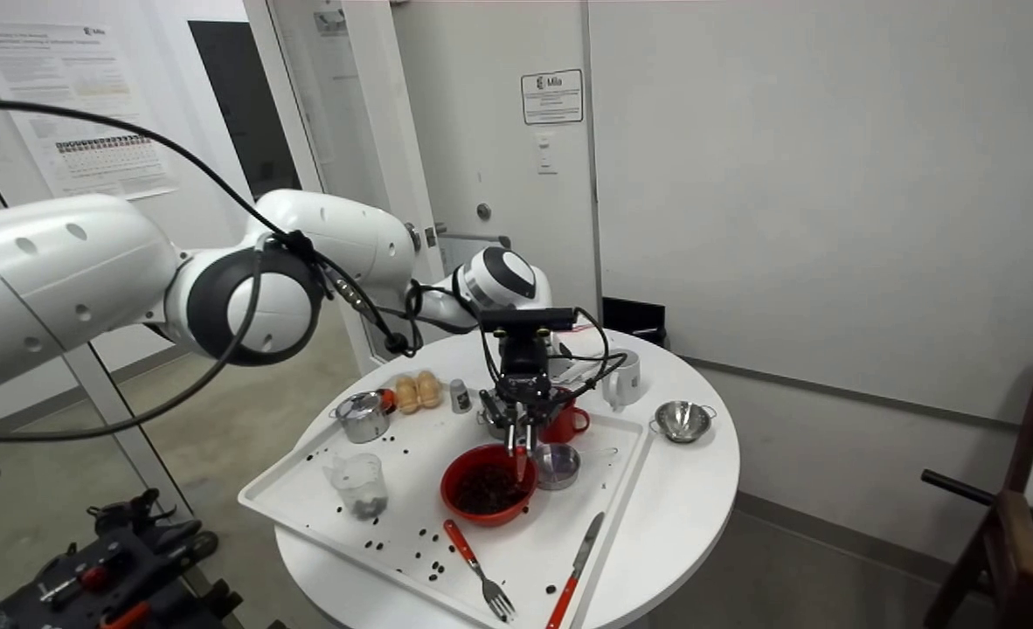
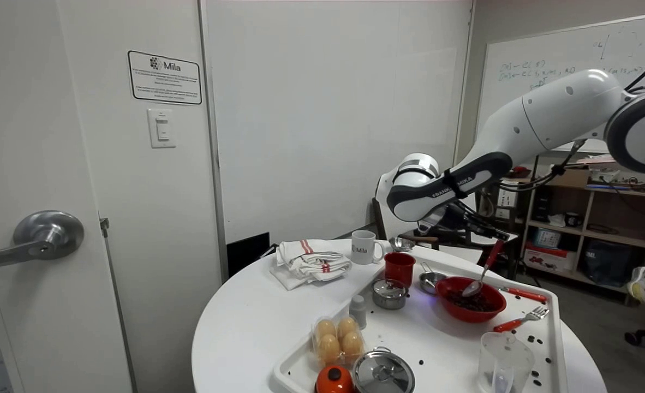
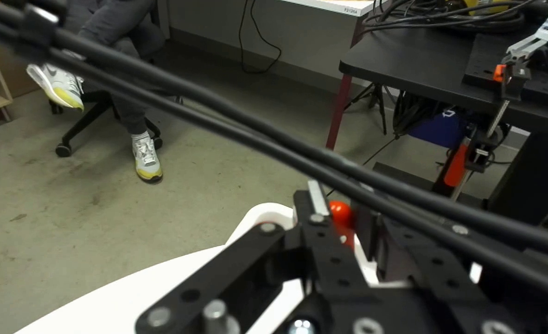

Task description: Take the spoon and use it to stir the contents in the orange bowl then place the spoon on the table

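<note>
The end effector [image 1: 520,444] is closed down to handle's width, holding the spoon [image 2: 488,264], whose scoop is in or just above the orange bowl [image 2: 467,315]; contact with the dark contents [image 2: 460,300] is unclear. Good stirring likely wants slow, low circles clear of the rim. The spoon's long axis slants steeply, scoop downward, handle upward.

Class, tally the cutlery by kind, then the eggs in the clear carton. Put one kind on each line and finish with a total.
Spoon: 1
Fork: 1
Knife: 1
Eggs: 4
Total: 7
</note>
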Controlling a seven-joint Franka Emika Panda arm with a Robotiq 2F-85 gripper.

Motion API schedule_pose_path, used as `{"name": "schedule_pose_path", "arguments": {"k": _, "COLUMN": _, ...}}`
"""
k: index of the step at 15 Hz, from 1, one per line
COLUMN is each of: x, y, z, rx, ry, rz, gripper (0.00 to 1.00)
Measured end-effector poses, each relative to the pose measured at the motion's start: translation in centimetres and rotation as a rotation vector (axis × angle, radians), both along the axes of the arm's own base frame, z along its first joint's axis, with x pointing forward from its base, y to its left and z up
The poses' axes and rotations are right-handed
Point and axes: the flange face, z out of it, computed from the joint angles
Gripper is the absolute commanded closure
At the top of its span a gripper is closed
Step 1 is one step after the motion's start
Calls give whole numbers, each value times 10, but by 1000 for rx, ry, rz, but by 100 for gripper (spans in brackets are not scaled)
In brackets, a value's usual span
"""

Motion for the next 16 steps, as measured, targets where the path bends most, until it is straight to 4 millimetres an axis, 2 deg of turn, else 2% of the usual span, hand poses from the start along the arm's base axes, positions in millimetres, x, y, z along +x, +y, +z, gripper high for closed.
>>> {"name": "schedule_pose_path", "arguments": {"k": 2, "x": -1, "y": -2, "z": -2, "rx": 5, "ry": 2, "rz": -6, "gripper": 92}}
{"name": "schedule_pose_path", "arguments": {"k": 4, "x": -1, "y": 6, "z": -4, "rx": 14, "ry": 5, "rz": 1, "gripper": 92}}
{"name": "schedule_pose_path", "arguments": {"k": 13, "x": 6, "y": 79, "z": -14, "rx": 95, "ry": 9, "rz": 82, "gripper": 92}}
{"name": "schedule_pose_path", "arguments": {"k": 16, "x": 7, "y": 91, "z": -15, "rx": 98, "ry": 12, "rz": 98, "gripper": 92}}
